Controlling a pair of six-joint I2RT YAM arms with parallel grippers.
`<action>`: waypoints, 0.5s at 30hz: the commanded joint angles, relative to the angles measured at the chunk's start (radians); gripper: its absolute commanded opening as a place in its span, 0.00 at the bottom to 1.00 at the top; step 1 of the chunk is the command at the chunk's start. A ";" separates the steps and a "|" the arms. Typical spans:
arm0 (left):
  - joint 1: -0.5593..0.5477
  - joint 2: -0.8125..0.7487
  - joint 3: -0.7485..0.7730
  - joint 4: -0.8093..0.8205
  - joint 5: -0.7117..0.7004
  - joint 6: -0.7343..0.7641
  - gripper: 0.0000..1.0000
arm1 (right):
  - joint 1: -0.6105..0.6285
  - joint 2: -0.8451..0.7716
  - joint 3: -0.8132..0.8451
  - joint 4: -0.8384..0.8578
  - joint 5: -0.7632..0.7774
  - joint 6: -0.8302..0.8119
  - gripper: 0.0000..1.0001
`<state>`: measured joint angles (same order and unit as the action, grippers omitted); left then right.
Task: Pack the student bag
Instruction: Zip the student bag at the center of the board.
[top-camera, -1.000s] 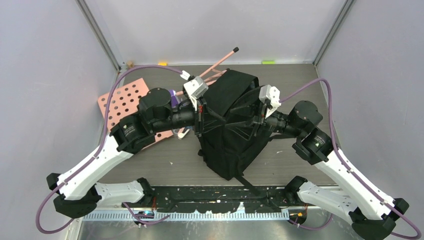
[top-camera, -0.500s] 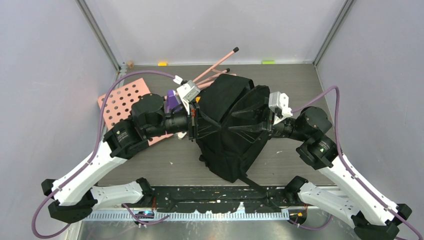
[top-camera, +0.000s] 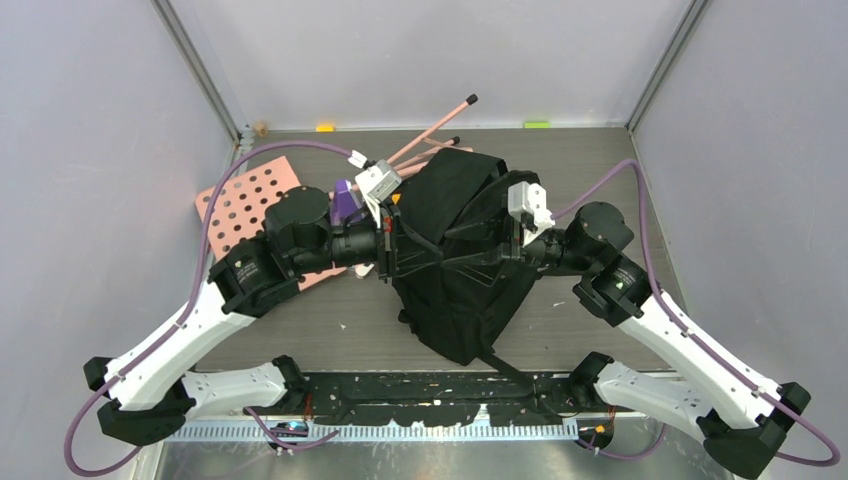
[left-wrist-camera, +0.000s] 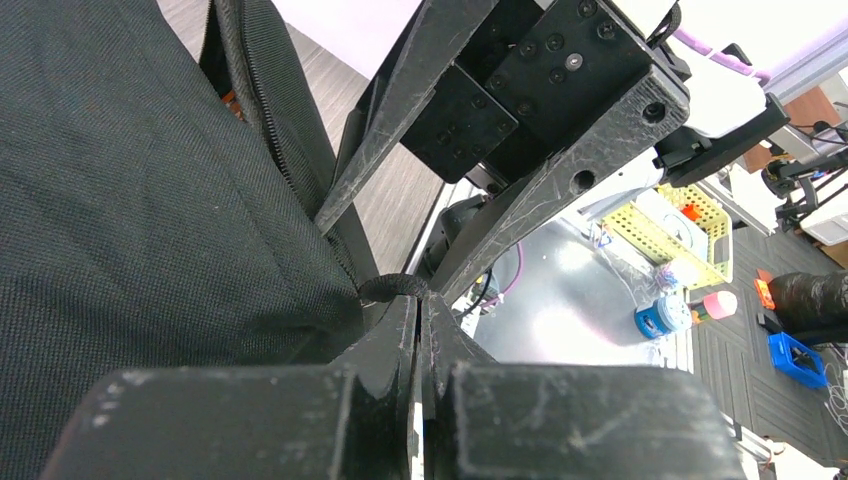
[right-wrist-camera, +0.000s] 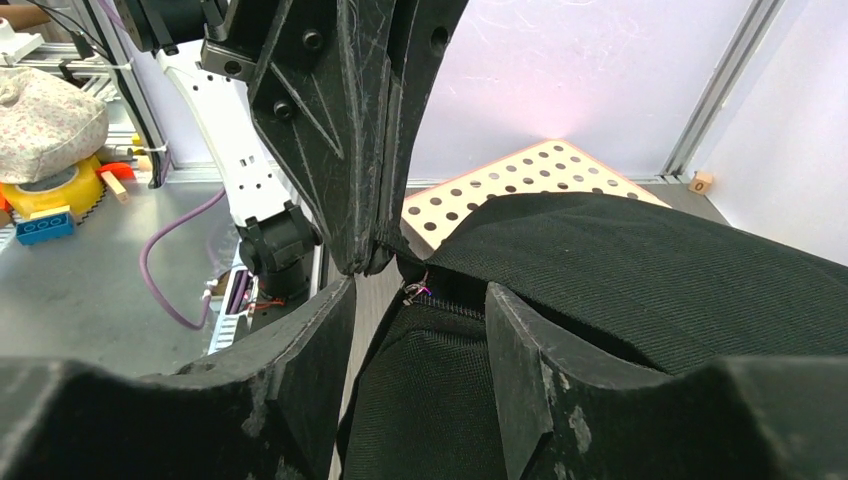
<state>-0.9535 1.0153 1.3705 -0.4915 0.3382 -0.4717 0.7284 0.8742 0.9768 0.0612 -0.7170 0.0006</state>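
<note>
The student bag (top-camera: 455, 275), a large black backpack, lies in the middle of the table. It fills the left of the left wrist view (left-wrist-camera: 130, 200) and the lower right of the right wrist view (right-wrist-camera: 640, 270). My left gripper (top-camera: 393, 242) is shut on a black fabric loop (left-wrist-camera: 392, 289) at the bag's left edge; its jaws (left-wrist-camera: 420, 305) are pressed together. My right gripper (top-camera: 507, 238) is open at the bag's right side. Its fingers (right-wrist-camera: 420, 300) straddle the zipper line, with a small metal zipper pull (right-wrist-camera: 413, 291) between them and untouched.
A pink pegboard (top-camera: 245, 200) lies left of the bag, partly under my left arm. Pink sticks (top-camera: 437, 124) poke out behind the bag towards the back wall. A purple item (top-camera: 345, 203) sits by my left wrist. The side walls stand close.
My right gripper has moved back left towards the bag's middle, and the bag's right side has stayed much as it was. My left gripper keeps its hold.
</note>
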 joint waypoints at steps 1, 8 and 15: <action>0.001 -0.012 0.075 0.107 0.055 -0.020 0.00 | 0.015 0.013 0.000 0.098 -0.033 -0.005 0.56; 0.001 -0.007 0.076 0.131 0.044 -0.025 0.00 | 0.031 0.024 -0.003 0.127 -0.042 -0.003 0.50; 0.001 0.000 0.078 0.143 0.055 -0.033 0.00 | 0.046 0.048 -0.007 0.138 -0.042 0.007 0.44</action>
<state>-0.9512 1.0306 1.3788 -0.4908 0.3397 -0.4854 0.7639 0.9108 0.9688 0.1352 -0.7570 0.0048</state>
